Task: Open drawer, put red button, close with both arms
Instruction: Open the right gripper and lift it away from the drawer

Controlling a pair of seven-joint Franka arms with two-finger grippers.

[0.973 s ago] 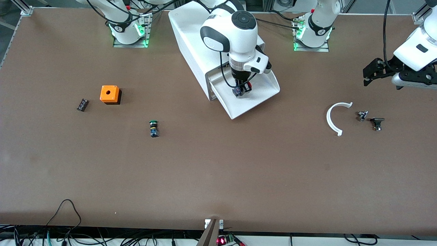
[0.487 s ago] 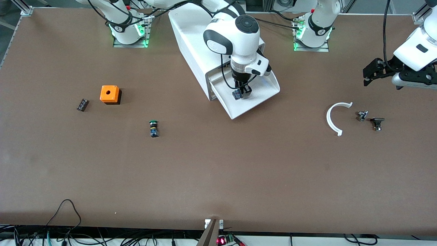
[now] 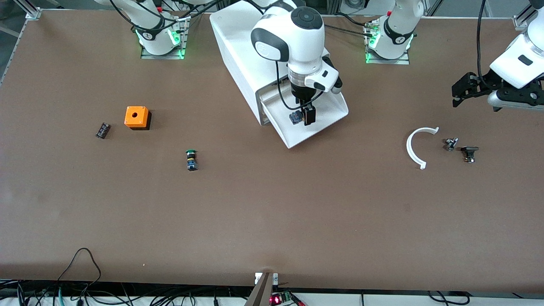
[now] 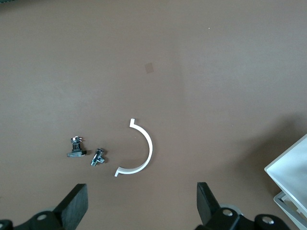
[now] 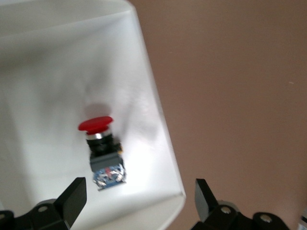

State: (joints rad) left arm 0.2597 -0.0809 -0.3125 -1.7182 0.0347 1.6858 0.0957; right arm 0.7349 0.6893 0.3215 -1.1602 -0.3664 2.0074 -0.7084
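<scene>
From the front we see the white shallow plastic drawer (image 3: 312,123) pulled out of the big white boxy cabinet (image 3: 238,51), and the small red-capped push button (image 3: 294,117) lying in it — only its dark blue-and-black body shows, the cap hidden under the right arm's wrist. The right gripper (image 3: 307,115) hangs over the tray at the button's three o'clock, one finger visible. The left gripper (image 3: 461,91) waits over the left arm's end of the table.

In the left wrist view its jaws stand wide apart and empty above a white plastic half-ring (image 4: 139,154) and two small metal parts (image 4: 86,152), the cabinet's corner cut off at the edge.

In the right wrist view the button (image 5: 103,152) lies free on the drawer floor (image 5: 43,72) between spread, empty jaws — fingertips in view.
</scene>
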